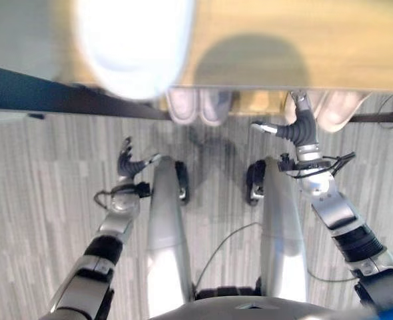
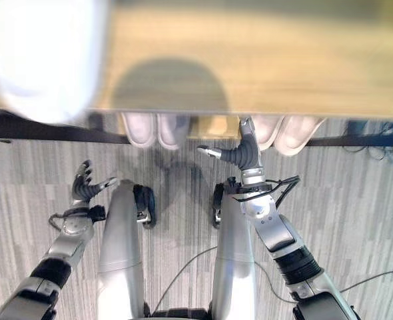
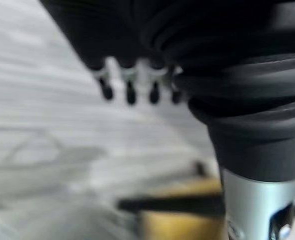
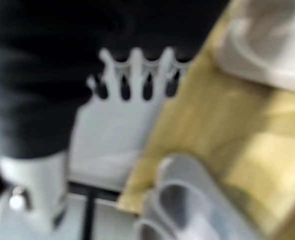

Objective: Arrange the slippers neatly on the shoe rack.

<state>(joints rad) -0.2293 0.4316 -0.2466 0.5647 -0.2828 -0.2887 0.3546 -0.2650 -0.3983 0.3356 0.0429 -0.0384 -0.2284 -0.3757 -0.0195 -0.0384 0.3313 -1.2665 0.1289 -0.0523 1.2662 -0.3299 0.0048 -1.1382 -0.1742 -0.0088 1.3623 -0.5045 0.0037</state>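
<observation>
The wooden shoe rack [image 1: 303,40] spans the far side of the head views. One pair of pale slippers [image 1: 200,105] pokes out from its lower shelf near the middle, and a second pair [image 1: 340,108] sits further right. My right hand [image 1: 302,127] reaches in at that right pair with its thumb stretched out to the left. In the right wrist view its straight fingers [image 4: 137,75] lie over the pale floor, with nothing gripped; a pair [image 4: 187,210] of slippers rests beside them on the yellow shelf [image 4: 222,130]. My left hand [image 1: 130,163] hovers open over the floor, away from the rack.
A blurred bright white shape [image 1: 133,40] covers the rack's top at the left. The rack's black frame bar [image 1: 50,93] runs along the floor edge. Grey striped carpet [image 1: 43,173] lies in front of the rack.
</observation>
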